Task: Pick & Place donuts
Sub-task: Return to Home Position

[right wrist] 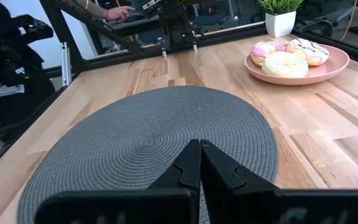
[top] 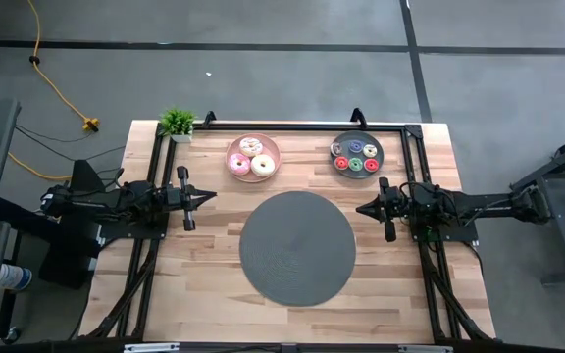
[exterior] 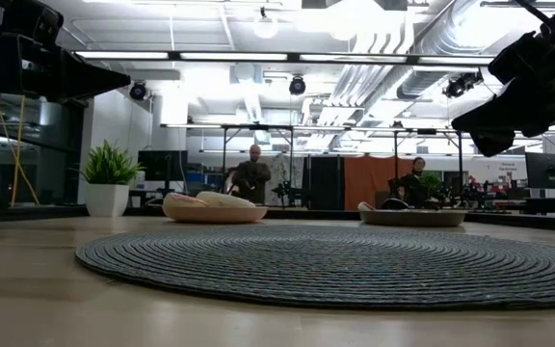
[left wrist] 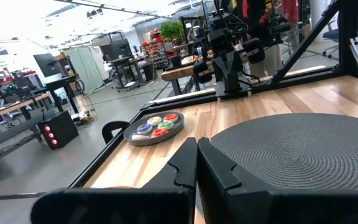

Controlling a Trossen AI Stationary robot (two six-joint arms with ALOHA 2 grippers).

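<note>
Left hand (top: 211, 195) and right hand (top: 359, 208) sit closed, donuts (top: 262, 165) seemingly flat.

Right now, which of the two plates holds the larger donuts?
The pink plate, the one nearer the potted plant: it carries three large donuts, while the grey plate holds six small donuts.

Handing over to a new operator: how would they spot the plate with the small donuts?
Find the big dark grey woven disc mid-table; two round plates lie past it. Take the dark grey plate nearest the right gripper: it holds small multicoloured ring donuts, while the pink plate holds three larger donuts.
</note>
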